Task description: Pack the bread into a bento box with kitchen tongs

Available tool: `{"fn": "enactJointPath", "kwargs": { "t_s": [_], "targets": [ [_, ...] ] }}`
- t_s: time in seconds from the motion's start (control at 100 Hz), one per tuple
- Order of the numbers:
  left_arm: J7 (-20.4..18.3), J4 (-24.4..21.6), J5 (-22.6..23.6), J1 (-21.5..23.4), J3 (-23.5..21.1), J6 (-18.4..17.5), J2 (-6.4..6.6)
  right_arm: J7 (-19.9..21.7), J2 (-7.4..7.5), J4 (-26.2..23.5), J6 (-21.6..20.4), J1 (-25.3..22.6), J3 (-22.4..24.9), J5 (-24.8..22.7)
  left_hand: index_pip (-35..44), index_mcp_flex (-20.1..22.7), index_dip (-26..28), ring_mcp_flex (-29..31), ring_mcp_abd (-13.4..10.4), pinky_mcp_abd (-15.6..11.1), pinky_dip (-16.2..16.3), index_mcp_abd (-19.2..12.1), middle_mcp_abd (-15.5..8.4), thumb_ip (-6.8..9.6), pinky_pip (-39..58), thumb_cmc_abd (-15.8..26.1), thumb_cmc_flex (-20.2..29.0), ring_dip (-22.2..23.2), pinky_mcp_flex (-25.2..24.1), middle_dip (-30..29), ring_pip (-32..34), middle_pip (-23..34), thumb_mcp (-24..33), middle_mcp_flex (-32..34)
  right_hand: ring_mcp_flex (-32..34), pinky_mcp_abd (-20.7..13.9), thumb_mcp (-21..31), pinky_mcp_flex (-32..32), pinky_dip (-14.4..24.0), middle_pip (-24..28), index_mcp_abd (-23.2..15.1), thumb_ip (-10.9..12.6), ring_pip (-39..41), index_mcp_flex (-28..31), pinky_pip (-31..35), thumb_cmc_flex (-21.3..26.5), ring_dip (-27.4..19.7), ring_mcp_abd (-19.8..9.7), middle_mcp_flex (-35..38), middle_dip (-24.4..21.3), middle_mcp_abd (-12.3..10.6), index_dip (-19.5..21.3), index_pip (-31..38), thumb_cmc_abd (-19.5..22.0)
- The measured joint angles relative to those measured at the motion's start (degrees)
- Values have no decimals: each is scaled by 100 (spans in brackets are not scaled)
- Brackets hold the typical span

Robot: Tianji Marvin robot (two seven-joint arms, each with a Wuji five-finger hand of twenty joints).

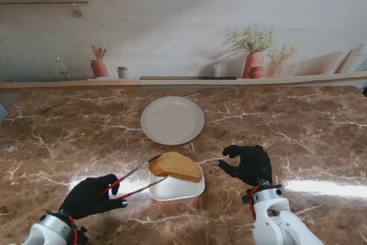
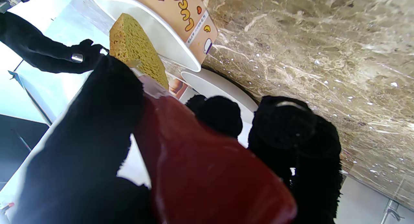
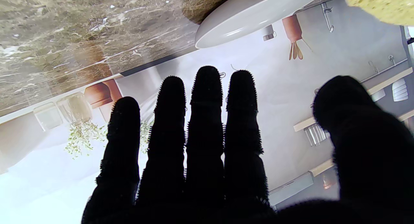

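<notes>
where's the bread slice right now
In the stand view the bread slice sits centre, pinched by the tongs over the bento box, nearer to me than the plate.

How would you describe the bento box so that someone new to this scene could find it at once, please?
Start at the round white plate in the middle of the marble table, then come nearer to me. The bento box is the small white tray between the two black hands, with the bread held over it by tongs. Unlike the plate, it is rectangular with rounded corners.
</notes>
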Motion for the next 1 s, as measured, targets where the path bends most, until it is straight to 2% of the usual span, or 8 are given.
{"fn": "enactJointPath", "kwargs": {
  "t_s": [0.23, 0.28, 0.37, 0.43, 0.52, 0.7, 0.79, 1.0],
  "targets": [
    [-214, 17, 151, -52, 2, 49, 38, -1, 0, -1, 20, -1, -13, 3, -206, 0, -292, 0, 0, -13, 0, -1, 0, 0, 0, 0, 2, 42, -7, 73, -3, -40, -14, 0, 0, 0, 0, 0, 0, 0, 0, 0, 0, 0, 0, 0, 0, 0, 0, 0, 0, 0, 0, 0],
    [-222, 12, 166, -40, -20, 60, 38, 0, 0, -1, 21, -1, -18, 7, -271, 0, -669, 0, 0, -20, 0, -2, 0, 6, -1, 0, 2, 66, -8, 89, -3, -44, -29, 0, 0, 0, 0, 0, 0, 0, 0, 0, 0, 0, 0, 0, 0, 0, 0, 0, 0, 0, 0, 0],
    [-264, -28, 176, 13, -94, 89, 38, 3, 0, -1, 21, -2, -23, 11, -423, 3, -1652, 0, 0, -32, 0, -3, 0, 154, -6, 1, 67, 79, -8, 94, -6, -60, -137, 0, 0, 0, 0, 0, 0, 0, -1, 0, 8, 0, 0, 0, 0, 0, 0, 0, 0, 0, 0, 0],
    [-264, -46, 175, 42, -126, 109, 38, 3, 0, 0, 21, -3, -26, 14, -565, 9, -2358, 0, 0, -43, 0, -3, 0, 158, -10, 1, 67, 80, -8, 94, -14, -61, -167, 0, 0, 0, 0, 0, 0, 0, -1, 0, 9, 0, 0, 0, 0, 0, 0, 0, 0, 0, 0, 0],
    [-296, -71, 128, 73, -153, 144, 38, -1, 0, 1, 25, -4, -30, 17, -701, 40, -2989, 0, -15, -88, 0, 33, 0, 162, -64, 1, 67, 80, -9, 94, -126, -65, -189, 0, 0, 0, 0, 0, 0, 0, -1, 0, 10, 0, 0, 0, 0, 0, 0, 0, 0, 0, 0, 0],
    [-697, -146, -208, 114, -278, 209, 40, -11, -2, 2, 41, -12, -30, 18, -1139, 267, -3195, 0, -50, -177, 0, 155, 0, 162, -130, -131, -195, 103, -70, 95, -249, -107, 255, 59, 0, 0, 0, 0, 0, 0, -1, 0, 11, 0, 0, 0, 0, 0, 0, 0, 0, 0, 0, 0],
    [-735, -159, -174, 120, -313, 244, 54, -11, -2, 3, 42, -15, -29, 23, -1398, 386, -3204, 0, -58, -211, 0, 201, 0, 162, -147, -192, -442, 146, -76, 95, -287, -133, 603, 61, 0, 0, 0, 0, 0, 0, -2, 0, 15, 1, 0, 0, 0, 0, 0, 0, 0, 0, 0, 0],
    [-800, -157, -264, 119, -392, 249, 70, -5, -2, 4, 49, -16, -31, 26, -1471, 395, -3204, 0, -59, -214, -1, 225, 0, 162, -148, -234, -488, 152, -78, 95, -290, -135, 671, 61, 0, 0, 0, 0, 0, 1, -2, 0, 19, 1, 0, 1, 0, 0, 0, 0, 0, 0, 1, 0]
  ]
}}
